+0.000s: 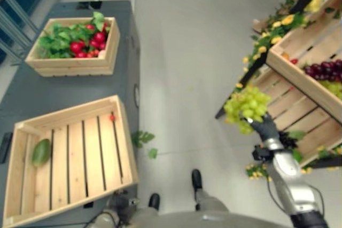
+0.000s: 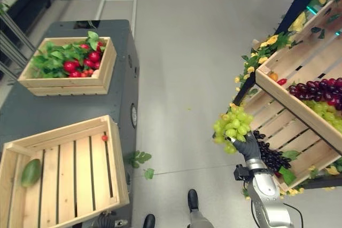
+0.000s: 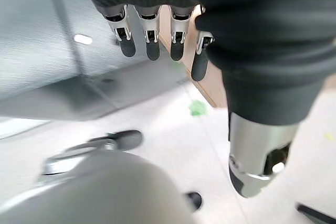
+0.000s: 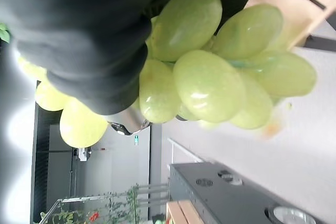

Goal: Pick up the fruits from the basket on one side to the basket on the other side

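My right hand (image 2: 247,145) is shut on a bunch of green grapes (image 2: 232,126), held up over the floor just in front of the wooden shelf crates (image 2: 299,105) on the right. Those grapes (image 4: 210,77) bulge past the hand's dark cover in the right wrist view. On the dark table to the left lies a slatted wooden crate (image 1: 91,153) holding a green fruit (image 1: 41,151) and a small red one (image 1: 112,117). My left hand (image 3: 152,40) hangs low beside that crate's corner, fingers straight and holding nothing.
A second crate (image 1: 75,65) of red fruits and green leaves stands farther back on the dark table (image 1: 32,94). The shelf crates hold dark purple grapes (image 2: 315,90), more green grapes (image 2: 326,111) and black grapes (image 2: 272,156). Loose leaves (image 1: 141,138) lie on the floor between.
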Motion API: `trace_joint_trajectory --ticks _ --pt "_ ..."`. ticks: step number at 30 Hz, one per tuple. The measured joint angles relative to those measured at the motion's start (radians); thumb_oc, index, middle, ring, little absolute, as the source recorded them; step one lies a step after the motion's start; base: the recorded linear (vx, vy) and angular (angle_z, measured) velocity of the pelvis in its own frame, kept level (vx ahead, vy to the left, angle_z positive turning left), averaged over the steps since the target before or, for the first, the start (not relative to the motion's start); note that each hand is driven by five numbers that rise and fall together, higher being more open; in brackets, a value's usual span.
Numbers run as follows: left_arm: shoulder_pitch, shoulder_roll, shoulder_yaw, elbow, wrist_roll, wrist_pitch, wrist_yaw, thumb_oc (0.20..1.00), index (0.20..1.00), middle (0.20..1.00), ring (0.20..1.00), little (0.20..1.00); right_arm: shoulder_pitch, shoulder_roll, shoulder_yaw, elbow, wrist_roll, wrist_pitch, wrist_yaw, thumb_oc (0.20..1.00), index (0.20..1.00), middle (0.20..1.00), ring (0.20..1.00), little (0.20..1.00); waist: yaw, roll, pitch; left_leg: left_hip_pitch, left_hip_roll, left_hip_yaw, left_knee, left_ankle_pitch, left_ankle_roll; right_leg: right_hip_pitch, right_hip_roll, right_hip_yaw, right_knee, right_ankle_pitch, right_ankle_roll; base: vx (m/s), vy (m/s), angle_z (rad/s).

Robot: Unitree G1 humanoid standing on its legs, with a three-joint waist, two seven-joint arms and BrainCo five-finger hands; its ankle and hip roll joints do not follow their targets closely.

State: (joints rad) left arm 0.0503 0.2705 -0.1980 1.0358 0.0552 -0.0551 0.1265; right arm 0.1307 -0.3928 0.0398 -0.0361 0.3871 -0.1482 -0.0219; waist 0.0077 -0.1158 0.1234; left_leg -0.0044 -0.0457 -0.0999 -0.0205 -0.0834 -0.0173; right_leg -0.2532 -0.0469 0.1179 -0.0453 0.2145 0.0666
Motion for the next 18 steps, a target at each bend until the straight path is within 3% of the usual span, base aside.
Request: trace_joint_trajectory --ticks 1,2,3,4,5,6,7,9,10,13,18 --pt "0.000 0.020 -0.015 -0.023 0.010 0.000 -0.001 1.000 1.000 1.000 1.000 1.000 -0.019 0.006 0.012 0.001 0.000 -0.001 0.001 0.200 0.200 0.200 0.200 0.200 0.008 -0.026 0.005 -0.007 -0.005 0.018 0.029 -0.024 0.010 -0.023 0.006 0.000 0.024 0.008 0.024 0.04 0.025 -0.67" --pt "0.013 0.033 -0.016 -0.054 0.009 -0.001 -0.002 1.000 1.000 1.000 1.000 1.000 -0.010 0.020 0.007 0.002 0.000 -0.006 0.001 0.200 0.200 0.200 0.200 0.200 0.000 -0.042 -0.003 -0.030 -0.002 0.014 0.056 -0.035 0.020 -0.025 -0.006 -0.002 0.013 -0.029 0.101 0.03 0.009 -0.34" --pt "0.023 0.036 -0.015 -0.095 0.009 -0.002 -0.004 1.000 1.000 1.000 1.000 1.000 0.006 0.027 0.000 0.003 0.000 -0.007 -0.001 0.200 0.200 0.200 0.200 0.200 -0.018 -0.039 -0.003 -0.044 0.008 0.009 0.068 -0.035 0.022 -0.021 -0.002 -0.024 0.012 -0.084 0.123 0.02 -0.061 0.07" --pt "0.037 0.039 -0.015 -0.155 0.009 -0.019 -0.004 1.000 1.000 1.000 1.000 1.000 0.021 0.028 0.000 0.010 0.000 -0.005 -0.003 0.200 0.200 0.200 0.200 0.200 -0.014 -0.020 0.006 -0.048 0.046 0.010 0.065 -0.028 0.022 -0.039 0.025 -0.083 0.089 -0.147 0.101 0.01 -0.054 0.07" --pt "0.045 0.051 -0.015 -0.173 0.007 -0.024 -0.005 1.000 1.000 1.000 1.000 1.000 0.023 0.034 0.003 0.017 -0.001 -0.003 0.000 0.200 0.200 0.200 0.200 0.200 -0.015 -0.008 0.006 -0.039 0.080 0.024 0.063 -0.007 0.002 -0.049 0.033 -0.096 0.148 -0.155 0.093 0.05 -0.095 0.08" --pt "0.062 0.061 -0.016 -0.232 0.006 -0.034 -0.009 1.000 1.000 1.000 1.000 1.000 0.036 0.037 -0.004 0.017 -0.001 -0.006 -0.002 0.200 0.200 0.200 0.200 0.200 -0.014 0.000 -0.001 -0.037 0.110 0.066 0.030 0.010 -0.014 -0.019 0.035 -0.185 0.179 -0.175 0.065 0.05 -0.040 0.03" --pt "0.070 0.070 -0.016 -0.241 0.004 -0.040 -0.010 1.000 1.000 1.000 1.000 1.000 0.033 0.039 -0.004 0.018 -0.001 -0.006 -0.002 0.200 0.200 0.200 0.200 0.200 -0.003 -0.005 -0.002 -0.035 0.108 0.070 0.027 0.014 -0.020 -0.010 0.013 -0.176 0.174 -0.145 0.070 0.11 0.007 -0.15" --pt "0.091 0.082 -0.015 -0.270 -0.012 -0.041 -0.017 1.000 1.000 1.000 1.000 1.000 0.000 0.042 -0.006 0.027 -0.002 -0.007 -0.002 0.200 0.200 0.200 0.200 0.200 0.011 -0.020 -0.010 -0.037 0.063 0.078 0.017 0.014 -0.020 0.032 -0.017 -0.140 0.093 -0.146 0.004 0.05 0.071 -0.22" --pt "0.097 0.074 -0.016 -0.274 -0.026 -0.041 -0.024 1.000 1.000 1.000 1.000 1.000 -0.026 0.040 -0.020 0.033 -0.002 -0.007 -0.007 0.200 0.200 0.200 0.200 0.200 0.006 0.018 0.011 -0.036 0.055 0.064 0.020 0.018 -0.016 0.050 -0.022 -0.139 0.070 -0.134 -0.014 -0.02 0.003 0.05" --pt "0.127 0.056 -0.013 -0.332 -0.043 -0.041 -0.029 1.000 1.000 1.000 1.000 1.000 -0.024 0.022 -0.033 0.040 -0.003 -0.003 -0.011 0.200 0.200 0.200 0.200 0.200 0.008 0.078 0.030 -0.022 0.044 0.064 0.010 0.020 -0.013 0.081 -0.021 -0.137 0.012 -0.104 -0.009 0.03 -0.048 -0.05" --pt "0.178 0.028 0.032 -0.390 -0.119 -0.047 -0.060 1.000 1.000 1.000 1.000 1.000 0.005 0.021 -0.065 0.042 -0.004 -0.002 -0.007 0.200 0.200 0.200 0.200 0.200 0.008 0.090 0.030 0.041 0.051 0.063 -0.052 0.046 -0.016 0.142 -0.013 -0.136 -0.047 -0.080 -0.009 0.04 -0.040 -0.02"
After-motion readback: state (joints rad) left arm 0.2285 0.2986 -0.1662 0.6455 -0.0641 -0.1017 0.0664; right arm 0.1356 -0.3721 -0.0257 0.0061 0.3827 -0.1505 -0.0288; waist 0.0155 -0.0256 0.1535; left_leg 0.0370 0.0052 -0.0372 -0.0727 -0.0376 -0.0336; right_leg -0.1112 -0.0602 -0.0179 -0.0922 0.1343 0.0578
